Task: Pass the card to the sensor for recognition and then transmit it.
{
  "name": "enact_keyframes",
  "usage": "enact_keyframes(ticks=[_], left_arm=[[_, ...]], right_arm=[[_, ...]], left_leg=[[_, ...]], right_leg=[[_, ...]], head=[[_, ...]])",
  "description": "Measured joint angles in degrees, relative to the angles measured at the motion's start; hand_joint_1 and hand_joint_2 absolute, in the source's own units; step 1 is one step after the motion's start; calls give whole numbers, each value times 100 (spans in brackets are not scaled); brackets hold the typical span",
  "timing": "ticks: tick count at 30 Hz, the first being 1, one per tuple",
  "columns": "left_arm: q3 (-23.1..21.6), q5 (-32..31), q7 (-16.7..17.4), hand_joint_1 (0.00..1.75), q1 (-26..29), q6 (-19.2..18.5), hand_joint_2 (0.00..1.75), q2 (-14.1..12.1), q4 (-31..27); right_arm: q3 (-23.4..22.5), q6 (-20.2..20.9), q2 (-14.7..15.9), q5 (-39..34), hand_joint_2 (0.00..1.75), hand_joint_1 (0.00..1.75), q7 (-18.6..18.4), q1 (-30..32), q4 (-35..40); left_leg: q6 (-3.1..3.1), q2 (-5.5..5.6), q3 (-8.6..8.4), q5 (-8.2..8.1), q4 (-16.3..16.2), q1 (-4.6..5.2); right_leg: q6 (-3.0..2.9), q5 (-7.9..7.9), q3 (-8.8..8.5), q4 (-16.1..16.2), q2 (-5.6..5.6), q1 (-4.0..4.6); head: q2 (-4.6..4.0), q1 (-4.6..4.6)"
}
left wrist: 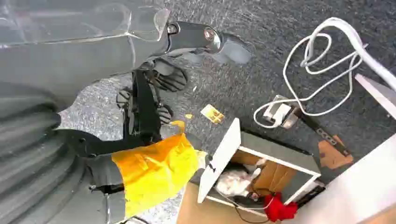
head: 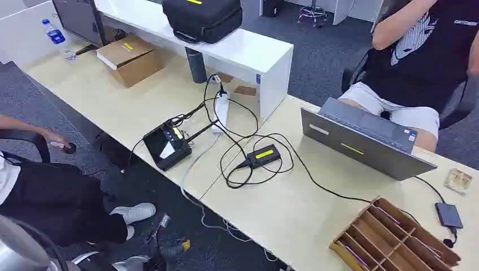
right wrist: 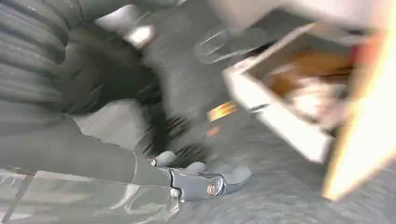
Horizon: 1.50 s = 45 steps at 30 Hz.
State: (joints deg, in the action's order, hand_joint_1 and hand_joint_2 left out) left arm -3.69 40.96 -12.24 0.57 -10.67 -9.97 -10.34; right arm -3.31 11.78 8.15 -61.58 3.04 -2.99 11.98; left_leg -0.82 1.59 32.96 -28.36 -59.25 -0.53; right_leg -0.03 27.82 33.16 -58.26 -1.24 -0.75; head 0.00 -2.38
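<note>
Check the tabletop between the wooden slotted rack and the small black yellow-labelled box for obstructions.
Nothing tall. One black cable lies flat across the table between the rack and the box; the laptop sits beside that path, farther back.

Head view looks down from high onto desk [head: 282, 209]. Both wrist views face grey carpet [left wrist: 261, 70] close up, sharing white cabinet [left wrist: 261, 158]; right one blurred, probably moving.
</note>
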Motion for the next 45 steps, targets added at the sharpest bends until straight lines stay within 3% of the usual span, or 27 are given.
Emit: enact_keyframes(ticks=[2,7,10,14,17,22,27,32,36,40,45], left_arm=[[-96,-296,99,0,-19,221,175,50,0],[-868,-1457,625,0,-99,1057,175,133,0],[-1229,-1560,728,0,-124,1176,175,181,0],[-1525,-1824,798,0,-128,1261,175,229,0],[-1828,-2087,951,0,-144,1375,175,258,0],[-2124,-2100,1145,0,-146,1416,175,301,2],[-2179,-1971,1158,0,-138,1469,175,358,42],[-2179,-1879,1095,0,-138,1510,175,411,48],[-2175,-1675,1097,0,-136,1604,175,459,55],[-2157,-1512,1104,0,-148,1786,175,501,61],[-2153,-1473,1178,0,-170,1834,175,538,63]], right_arm=[[-522,-170,9,-329,175,0,210,9,33],[-1380,-415,133,-12,175,0,996,-89,345],[-1750,-450,203,60,175,0,1145,-232,553],[-2136,-524,197,478,175,0,1667,-216,1065],[-2662,-781,94,1090,175,0,1572,-127,2015],[-3581,-1059,-447,1766,175,0,1499,78,4117],[-3996,-1167,-913,2356,175,0,1645,337,6066],[-4043,-1324,-1218,2714,175,0,1777,521,7515],[-3856,-1239,-1325,3967,175,0,2270,723,8492],[-2938,-1513,-1228,5885,175,0,2373,913,9414],[-1326,-2551,-533,8595,175,0,2073,670,9661]], left_leg=[[2,0,1,-2,0,2],[3,-7,4,-2,0,3],[4,-5,-6,0,-2,2],[6,-1,-2,2,-2,3],[6,-1,0,2,-2,1],[6,12,1,2,-2,1],[6,7,3,1,-1,0],[6,5,3,1,-1,0],[6,4,11,1,0,4],[6,-7,7,1,0,2],[0,-7,8,7,0,1]], right_leg=[[0,0,0,0,1,-2],[1,-4,1,-1,-4,-3],[2,-4,-2,-1,-4,-2],[2,-4,-2,-3,0,-3],[1,-4,-1,-3,-1,-1],[1,-3,0,-3,9,-1],[1,-2,3,-4,5,-1],[2,-2,2,-3,5,-1],[2,-3,2,-4,4,-3],[2,-3,2,-4,-4,-2],[2,-7,0,-6,-4,-1]], head=[[0,0],[0,2],[0,2],[0,0],[0,0],[0,2],[0,0],[0,2],[0,0],[0,0],[0,0]])
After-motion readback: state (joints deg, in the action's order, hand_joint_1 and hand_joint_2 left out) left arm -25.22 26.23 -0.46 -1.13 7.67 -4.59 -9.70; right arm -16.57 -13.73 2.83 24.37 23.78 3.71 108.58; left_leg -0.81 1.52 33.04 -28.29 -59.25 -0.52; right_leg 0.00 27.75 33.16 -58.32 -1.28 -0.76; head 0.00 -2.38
